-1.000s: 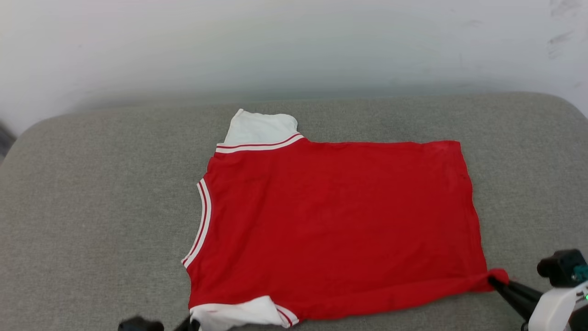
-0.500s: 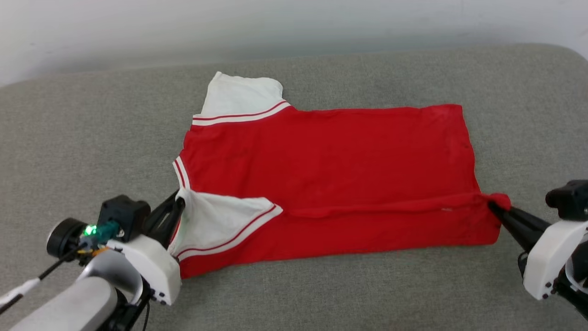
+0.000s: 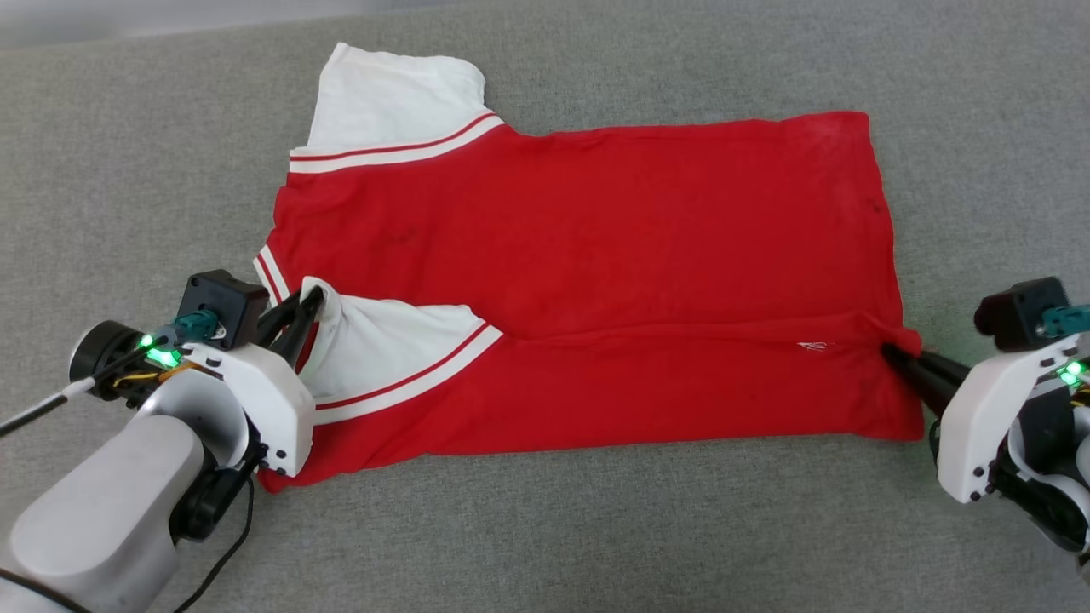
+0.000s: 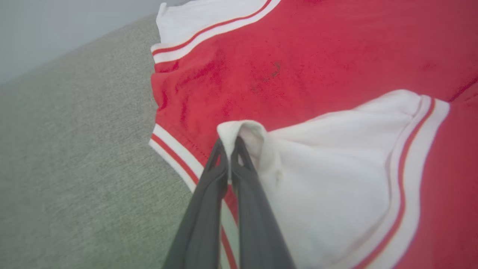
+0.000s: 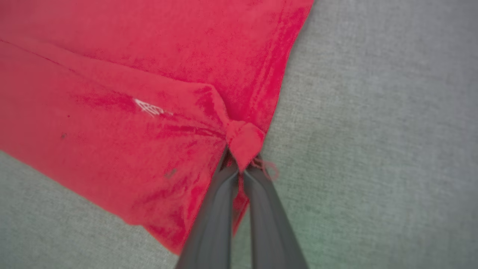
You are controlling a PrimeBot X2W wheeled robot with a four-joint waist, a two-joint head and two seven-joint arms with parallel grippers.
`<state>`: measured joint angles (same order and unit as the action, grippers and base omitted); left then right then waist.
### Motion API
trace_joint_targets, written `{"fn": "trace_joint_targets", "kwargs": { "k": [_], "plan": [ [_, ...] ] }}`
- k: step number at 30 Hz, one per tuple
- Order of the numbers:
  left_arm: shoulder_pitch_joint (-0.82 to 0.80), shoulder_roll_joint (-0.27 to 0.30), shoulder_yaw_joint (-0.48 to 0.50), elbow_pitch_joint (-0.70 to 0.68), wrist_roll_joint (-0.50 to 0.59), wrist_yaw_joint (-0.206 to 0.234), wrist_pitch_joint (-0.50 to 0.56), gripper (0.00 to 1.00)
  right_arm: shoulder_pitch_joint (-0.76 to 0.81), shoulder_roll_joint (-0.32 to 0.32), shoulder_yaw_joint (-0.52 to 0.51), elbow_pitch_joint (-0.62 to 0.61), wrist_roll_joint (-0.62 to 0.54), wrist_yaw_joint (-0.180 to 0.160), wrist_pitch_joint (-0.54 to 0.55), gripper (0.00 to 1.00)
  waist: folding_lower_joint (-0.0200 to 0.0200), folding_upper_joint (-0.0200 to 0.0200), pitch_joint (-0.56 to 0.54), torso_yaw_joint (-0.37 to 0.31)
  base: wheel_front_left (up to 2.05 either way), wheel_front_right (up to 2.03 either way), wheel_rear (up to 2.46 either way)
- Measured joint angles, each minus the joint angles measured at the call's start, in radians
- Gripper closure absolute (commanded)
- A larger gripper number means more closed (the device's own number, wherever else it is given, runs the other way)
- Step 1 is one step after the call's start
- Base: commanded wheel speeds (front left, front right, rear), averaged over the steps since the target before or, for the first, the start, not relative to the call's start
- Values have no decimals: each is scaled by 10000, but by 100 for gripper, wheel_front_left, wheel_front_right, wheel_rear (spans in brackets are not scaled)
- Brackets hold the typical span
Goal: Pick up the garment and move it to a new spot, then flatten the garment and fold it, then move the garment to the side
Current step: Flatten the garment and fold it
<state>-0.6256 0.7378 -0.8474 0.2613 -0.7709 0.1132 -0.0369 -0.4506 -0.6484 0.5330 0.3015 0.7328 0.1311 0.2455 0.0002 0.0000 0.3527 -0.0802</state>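
The garment (image 3: 596, 247), a red T-shirt with white sleeves and red-and-white trim, lies spread on a grey cushion, its near edge folded up over its body. My left gripper (image 3: 311, 300) is shut on the tip of the near white sleeve (image 3: 392, 349), which lies turned in over the red cloth. In the left wrist view that gripper (image 4: 229, 144) pinches the sleeve's bunched corner (image 4: 242, 129). My right gripper (image 3: 892, 351) is shut on the red hem corner at the right. The right wrist view shows the gripper (image 5: 239, 164) with that corner (image 5: 244, 140) bunched between its fingers.
The grey fabric cushion (image 3: 136, 153) runs all around the shirt, with bare room at left, right and front. The far white sleeve (image 3: 392, 94) lies flat at the back left. A pale wall strip shows at the top left.
Both grippers have carried the near edge of the shirt away from me, folding it over the body. The head camera has tilted down, so the whole scene sits higher.
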Motion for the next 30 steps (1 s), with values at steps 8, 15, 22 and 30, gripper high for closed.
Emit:
{"fn": "trace_joint_targets", "kwargs": {
  "k": [8,15,22,30],
  "plan": [
    [-333,-732,-249,1998,-353,-869,75,100,-497,63,819,736,343,-2,-42,100,-1,0,-99,27,0,0,0],
    [-582,-757,-261,2243,-420,-974,192,0,-553,-79,876,596,330,-2,-640,0,-1,0,-712,117,0,0,0],
    [-1148,-61,-401,1494,-464,-1064,1701,0,-336,-268,629,2,238,-2,-863,0,-2,0,-1327,338,0,0,0],
    [-1857,855,-878,180,-1183,-1402,5467,0,-130,-148,431,-430,27,-2,-688,0,-2,0,-1493,497,0,0,0]
  ]
}}
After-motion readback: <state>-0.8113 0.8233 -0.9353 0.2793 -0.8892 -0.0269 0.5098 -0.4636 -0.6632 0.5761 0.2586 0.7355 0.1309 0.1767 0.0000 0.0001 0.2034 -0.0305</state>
